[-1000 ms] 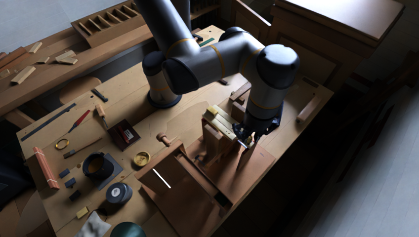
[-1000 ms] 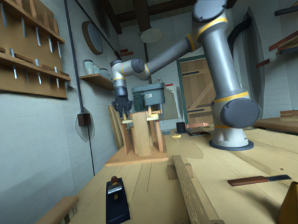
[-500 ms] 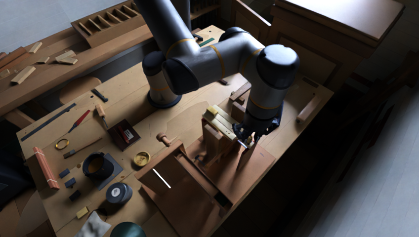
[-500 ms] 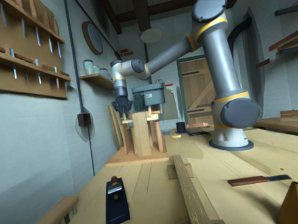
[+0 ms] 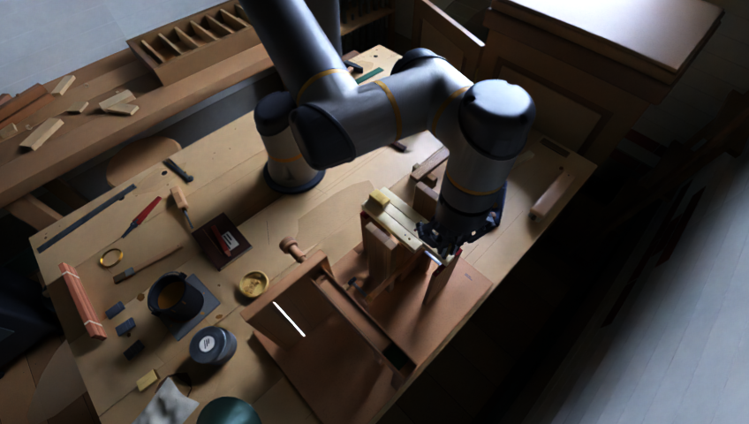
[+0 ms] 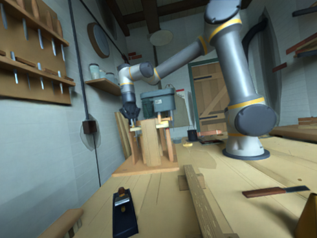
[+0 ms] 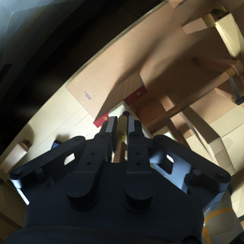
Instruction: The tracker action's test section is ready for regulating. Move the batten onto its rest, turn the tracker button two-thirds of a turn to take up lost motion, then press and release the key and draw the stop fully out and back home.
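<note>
The tracker button (image 7: 121, 130) is a small knurled brass knob, partly hidden between my fingers, at the end of the test section on the bench's right side. It sits over a wooden post topped with a red strip (image 7: 121, 105). The pale key (image 5: 391, 218) lies on top of the section, running away from the button. The stop knob (image 5: 292, 248) juts from the section's left side. The batten (image 5: 430, 163) lies beyond the section, partly behind my arm. My gripper (image 7: 119, 126) (image 5: 440, 251) (image 6: 130, 122) comes down on the button from above and is closed on it.
The bench's right edge (image 5: 531, 252) is close beside the section's baseboard (image 5: 420, 310). A wooden block (image 5: 551, 197) lies to the right. Hand tools, a pot (image 5: 171, 297) and a brass dish (image 5: 254, 283) crowd the left half. My arm's base (image 5: 291, 168) stands behind.
</note>
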`<move>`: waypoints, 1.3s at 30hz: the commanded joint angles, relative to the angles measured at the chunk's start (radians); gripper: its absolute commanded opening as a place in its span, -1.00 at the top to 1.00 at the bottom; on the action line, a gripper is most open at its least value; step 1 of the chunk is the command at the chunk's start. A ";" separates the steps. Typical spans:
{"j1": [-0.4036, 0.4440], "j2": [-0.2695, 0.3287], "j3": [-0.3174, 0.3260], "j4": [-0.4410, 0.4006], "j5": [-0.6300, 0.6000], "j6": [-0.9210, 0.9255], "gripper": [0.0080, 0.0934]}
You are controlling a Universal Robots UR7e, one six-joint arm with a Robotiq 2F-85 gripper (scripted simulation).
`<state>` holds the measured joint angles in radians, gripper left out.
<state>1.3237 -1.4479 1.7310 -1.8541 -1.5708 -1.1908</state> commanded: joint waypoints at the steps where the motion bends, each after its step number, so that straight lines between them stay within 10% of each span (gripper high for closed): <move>1: 0.000 0.000 0.000 -0.001 0.000 0.000 0.87; 39: 0.000 0.000 0.000 -0.001 0.000 0.099 1.00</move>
<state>1.3237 -1.4478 1.7310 -1.8542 -1.5708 -1.0911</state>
